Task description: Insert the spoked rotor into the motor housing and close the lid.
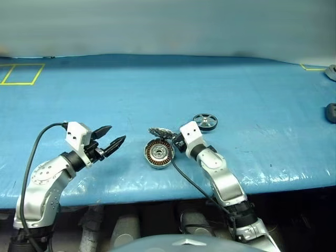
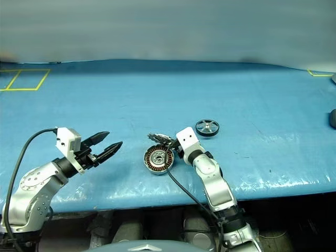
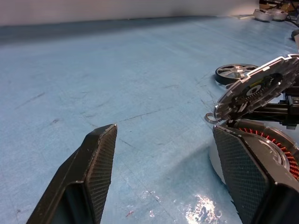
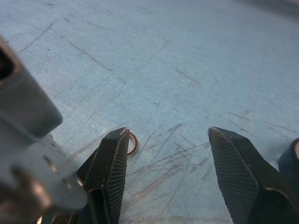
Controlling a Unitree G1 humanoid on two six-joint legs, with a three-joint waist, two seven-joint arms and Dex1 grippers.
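The motor housing (image 1: 159, 154) lies on the blue table near its front edge, its copper windings (image 3: 281, 144) showing. The lid (image 1: 161, 133) stands tilted up over the housing's far side, patterned face down (image 3: 259, 88). The spoked rotor (image 1: 205, 122) lies flat to the housing's right and a little farther back. My right gripper (image 4: 168, 135) is open beside the lid with nothing between its fingers; the lid is a grey blur (image 4: 28, 154) right against one finger. To the housing's left my left gripper (image 1: 116, 133) hangs open and empty, pointing at it.
A tiny copper-coloured ring (image 4: 133, 143) lies on the table by a right fingertip. At the far right edge sit a grey object (image 1: 331, 72) and a dark one (image 1: 331, 112). A yellow tape rectangle (image 1: 21, 73) marks the far left. The table's front edge (image 1: 157, 191) is close.
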